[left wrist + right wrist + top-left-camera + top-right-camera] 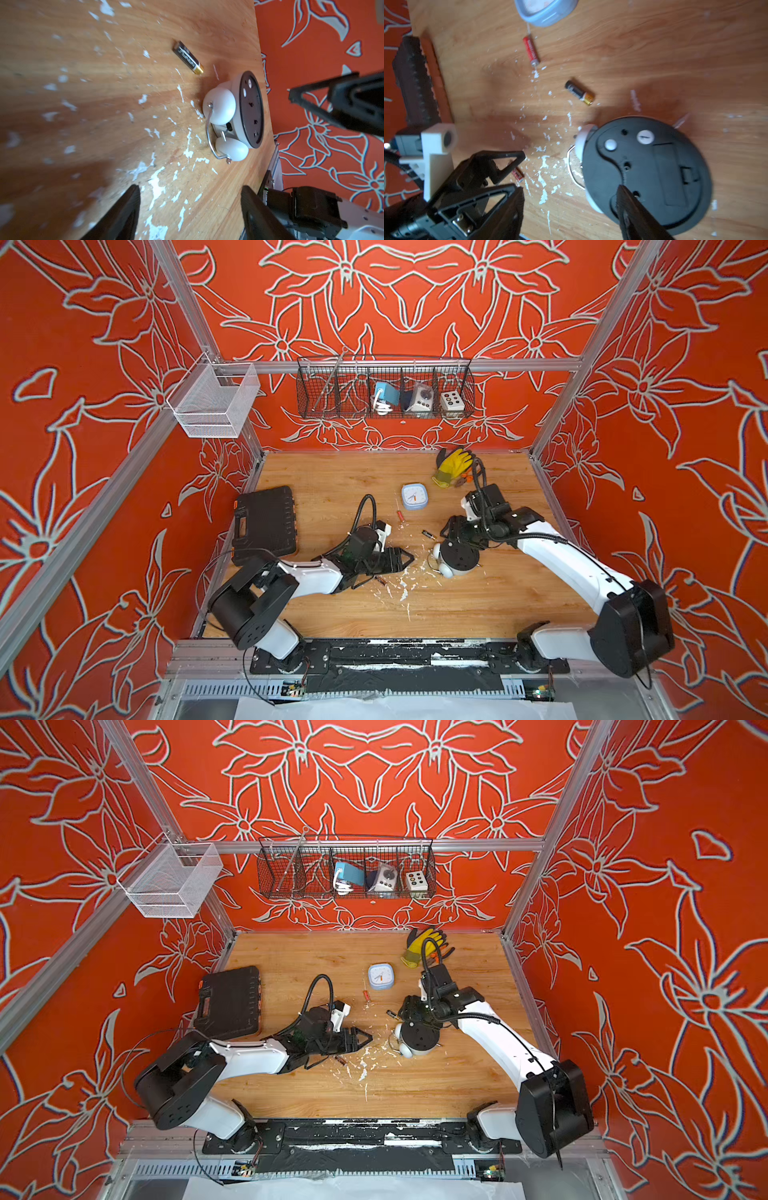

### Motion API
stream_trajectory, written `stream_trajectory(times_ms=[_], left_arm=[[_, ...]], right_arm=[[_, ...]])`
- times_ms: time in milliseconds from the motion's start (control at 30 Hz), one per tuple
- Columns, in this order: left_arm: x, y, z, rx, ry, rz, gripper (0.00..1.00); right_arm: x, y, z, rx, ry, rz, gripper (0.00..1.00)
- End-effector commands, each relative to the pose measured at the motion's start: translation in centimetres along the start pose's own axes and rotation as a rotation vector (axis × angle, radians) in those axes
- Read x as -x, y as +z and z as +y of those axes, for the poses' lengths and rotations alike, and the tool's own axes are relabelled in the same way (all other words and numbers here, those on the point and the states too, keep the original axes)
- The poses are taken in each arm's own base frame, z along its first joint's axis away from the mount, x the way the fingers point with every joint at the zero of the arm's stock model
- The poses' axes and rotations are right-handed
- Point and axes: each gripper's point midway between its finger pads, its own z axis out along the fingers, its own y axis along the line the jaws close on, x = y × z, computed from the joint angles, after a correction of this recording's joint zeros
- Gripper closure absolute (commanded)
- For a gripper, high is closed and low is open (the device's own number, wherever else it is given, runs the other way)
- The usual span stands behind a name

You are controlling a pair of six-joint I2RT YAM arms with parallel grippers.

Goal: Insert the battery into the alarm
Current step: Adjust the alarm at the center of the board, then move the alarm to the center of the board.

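Lying near the alarm [643,166], the black-and-gold battery [579,93] bears blurred white lettering.

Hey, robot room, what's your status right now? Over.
Left gripper open, empty; right gripper open, empty, above the twin-bell alarm clock. Clock face down, black-and-gold battery loose beside it. Battery cover looks shut.
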Motion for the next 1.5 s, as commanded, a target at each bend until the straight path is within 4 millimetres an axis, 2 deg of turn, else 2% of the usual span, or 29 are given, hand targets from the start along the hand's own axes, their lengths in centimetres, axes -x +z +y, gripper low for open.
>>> stream_trajectory(times_ms=[0,167,300,567,700,867,1133,1467], left_arm=[[0.0,1.9,-3.1,-0.12,-0.042,0.014,0.42],[-0.7,4.5,-3.4,-0.164,-0.101,0.077,0.57],[-0.9,5.6,-3.4,-0.186,-0.129,0.101,0.62],[-1.5,7.3,-3.5,-0.189,-0.144,0.151,0.71],[-1.5,7.9,-2.8,-0.169,-0.156,0.154,0.76],[-1.6,8.3,-2.4,-0.159,-0.157,0.158,0.86],[-1.2,7.0,-0.9,-0.108,-0.126,0.149,1.0],[-0.7,3.2,2.3,-0.014,-0.085,0.19,1.0]], right_arm=[[0.5,0.3,-1.6,-0.001,0.028,-0.02,0.29],[0.3,0.6,-2.0,0.031,0.063,-0.019,0.3],[-0.4,0.8,-3.0,0.024,0.082,-0.01,0.3],[-0.7,1.0,-4.3,0.017,0.118,-0.016,0.32],[-0.5,0.7,-4.5,0.018,0.121,-0.023,0.33],[-0.5,0.4,-4.7,0.016,0.127,-0.032,0.34],[-0.2,0.0,-5.1,0.0,0.119,-0.05,0.34],[1.1,-0.5,-5.3,-0.036,0.081,-0.083,0.35]])
